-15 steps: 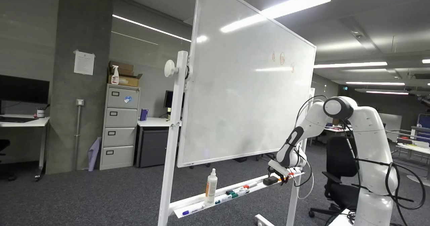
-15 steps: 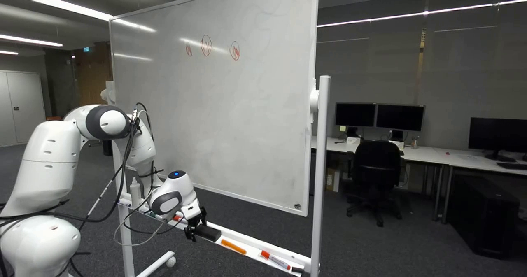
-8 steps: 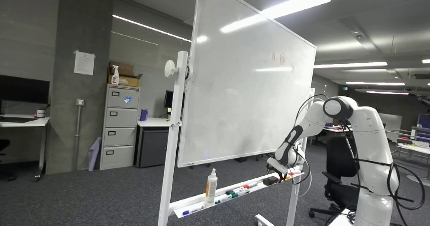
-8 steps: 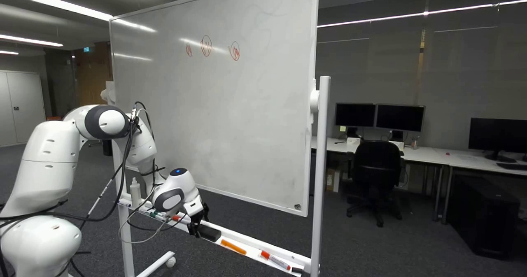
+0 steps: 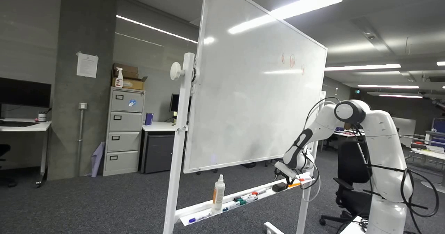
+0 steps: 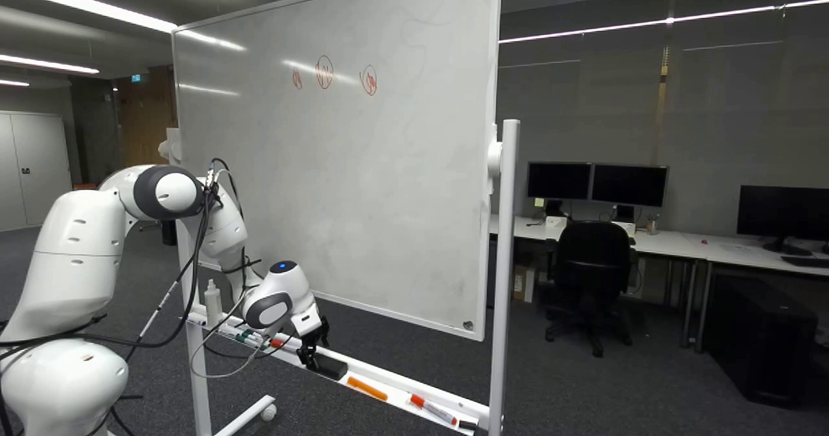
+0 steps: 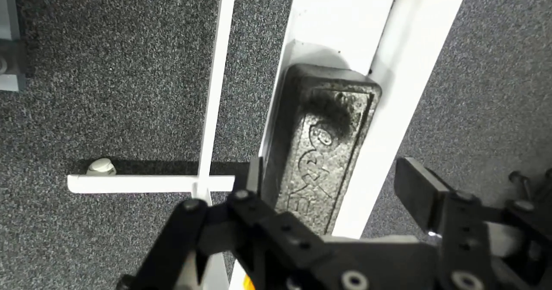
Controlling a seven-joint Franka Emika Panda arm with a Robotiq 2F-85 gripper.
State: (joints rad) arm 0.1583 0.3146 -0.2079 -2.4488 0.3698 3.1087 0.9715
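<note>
In the wrist view, the tool stands parted, grasping nothing, its fingers either side of the black eraser, whose long axis follows the whiteboard tray, close beside one finger, clear of its opposite.

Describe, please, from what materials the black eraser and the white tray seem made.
Black eraser: probably moulded plastic or foam, worn satin; relief lettering and scuffs show.
White tray: perhaps painted metal, smooth; thin straight edges suggest it; plastic is possible.

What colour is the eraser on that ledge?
The eraser is black, with a greyish shine; best seen in the wrist view.
</note>
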